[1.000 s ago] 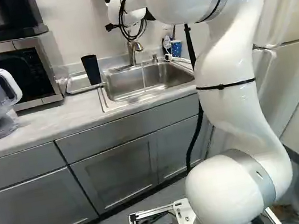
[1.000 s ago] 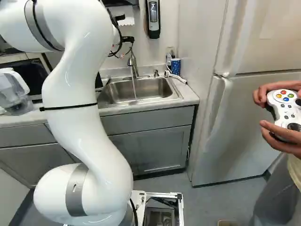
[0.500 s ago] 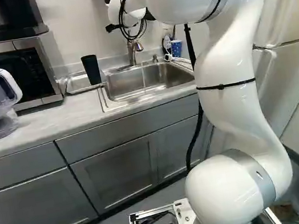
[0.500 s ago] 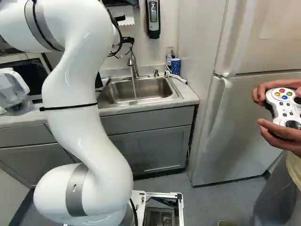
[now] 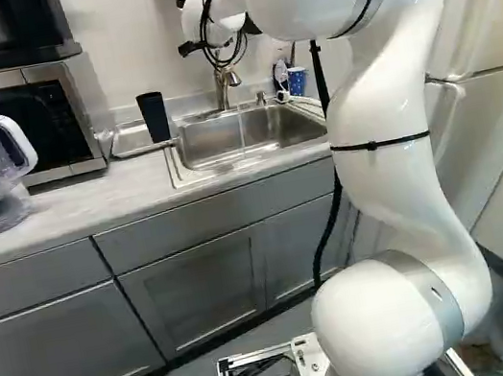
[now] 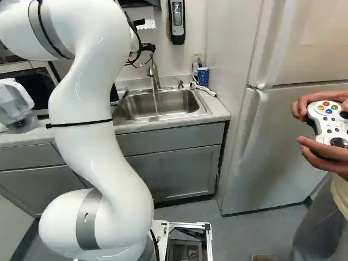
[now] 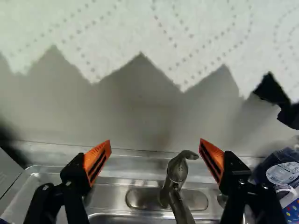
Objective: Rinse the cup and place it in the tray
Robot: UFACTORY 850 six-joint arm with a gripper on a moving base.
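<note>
Your gripper (image 7: 155, 141) is open and empty; the tall black cup (image 5: 154, 117), likely the one to rinse, stands between tray (image 5: 129, 141) and sink (image 5: 212, 146). Expect it light, stiff and slippery wet, so take it mid-wall, gently.

For the cup (image 5: 154, 117): is black, tall and plain, with straight sides that widen a little toward the upper end. Stands roughly upright at the end of the tray (image 5: 131, 151) nearest the sink (image 5: 205, 143), in the left base view. Shows only as a dark sliver past the edge of the arm (image 6: 100, 147) in the right base view. Keeps the inside out of sight.

For the tray: is shallow, silvery and shiny, with a raised rim. Lies flat on the counter (image 5: 74, 205), between the microwave (image 5: 76, 107) and the sink. Sits mostly behind the arm in the right base view.
</note>
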